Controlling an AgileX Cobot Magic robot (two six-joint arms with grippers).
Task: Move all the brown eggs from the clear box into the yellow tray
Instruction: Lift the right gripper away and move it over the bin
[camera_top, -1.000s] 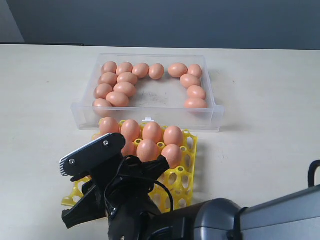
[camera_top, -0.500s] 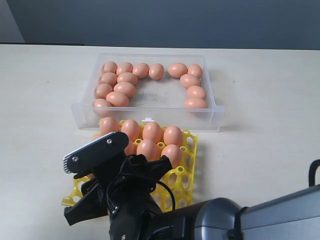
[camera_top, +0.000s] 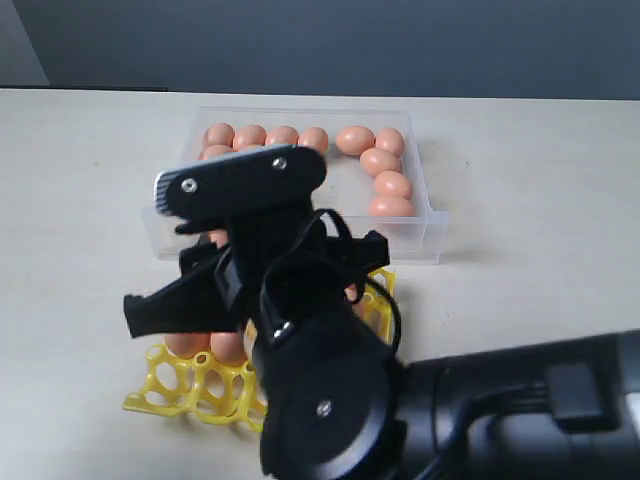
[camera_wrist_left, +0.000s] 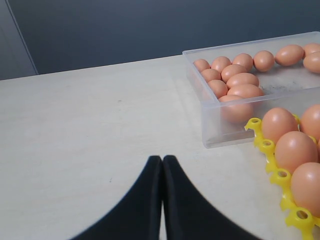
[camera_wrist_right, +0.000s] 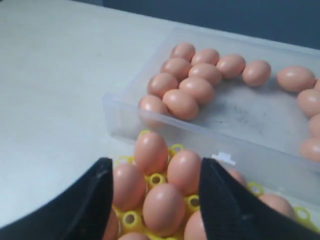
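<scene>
Several brown eggs (camera_top: 380, 161) lie along the walls of the clear box (camera_top: 418, 242); the same eggs (camera_wrist_right: 199, 88) (camera_wrist_left: 242, 80) appear in both wrist views. More eggs (camera_wrist_right: 164, 207) sit in cups of the yellow tray (camera_wrist_right: 175, 149) (camera_top: 190, 386) just in front of the box. My right gripper (camera_top: 255, 275) (camera_wrist_right: 156, 167) hangs open over the tray, its fingers either side of the tray eggs and holding nothing. My left gripper (camera_wrist_left: 162, 159) is shut and empty over bare table beside the box (camera_wrist_left: 210, 136) and tray (camera_wrist_left: 265, 146). It is out of the exterior view.
The right arm's black body (camera_top: 330, 400) fills the lower middle of the exterior view and hides most of the tray and the box's left part. A small white tab (camera_wrist_right: 222, 159) sits on the box's near wall. Pale tabletop (camera_top: 520, 270) surrounds both containers.
The right gripper has risen and moved forward over the tray toward the box, now covering the tray eggs and the box's left side in the exterior view. Box and tray stayed put.
</scene>
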